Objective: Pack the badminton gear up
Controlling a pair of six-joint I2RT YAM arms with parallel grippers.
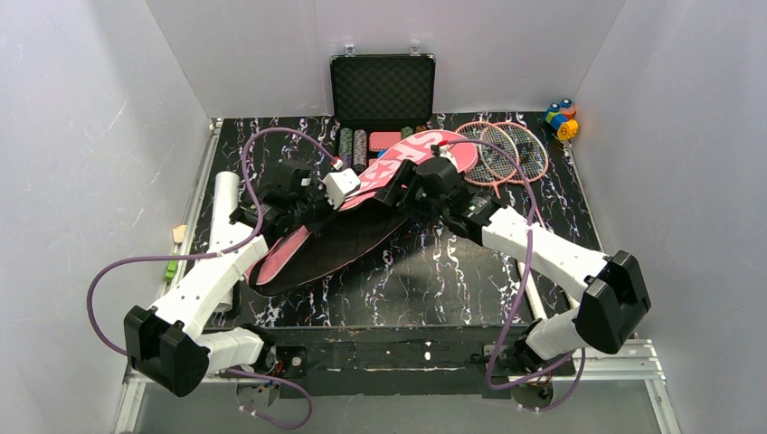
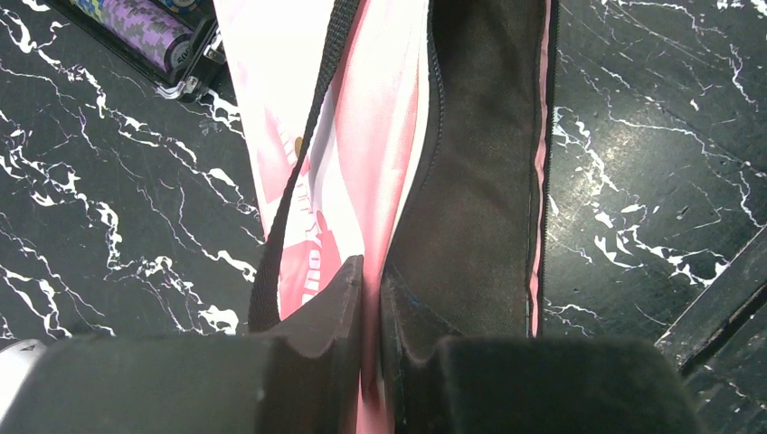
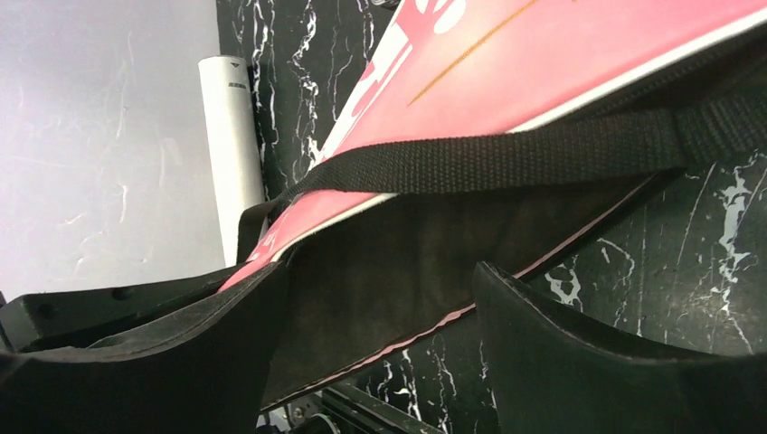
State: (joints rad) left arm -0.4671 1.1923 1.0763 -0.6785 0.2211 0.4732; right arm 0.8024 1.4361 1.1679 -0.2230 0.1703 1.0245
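The pink cover (image 1: 411,155) lettered "SPORT" lies diagonally across the table, its top flap lifted off the black lining (image 1: 348,242). My left gripper (image 1: 310,210) is shut on the pink edge of that flap (image 2: 366,136), with fabric pinched between the fingertips (image 2: 348,280). Beside it runs the black strap (image 2: 298,181). My right gripper (image 1: 404,194) stands open over the lining (image 3: 407,253) and holds nothing, with the strap (image 3: 506,154) crossing just ahead. Two pink-framed rackets (image 1: 506,152) lie overlapped at the back right. A long white tube (image 1: 223,210) lies along the left edge.
An open black case (image 1: 382,89) with rows of poker chips (image 1: 357,145) stands at the back centre. A small multicoloured toy (image 1: 561,119) sits in the back right corner. White walls enclose the table on three sides.
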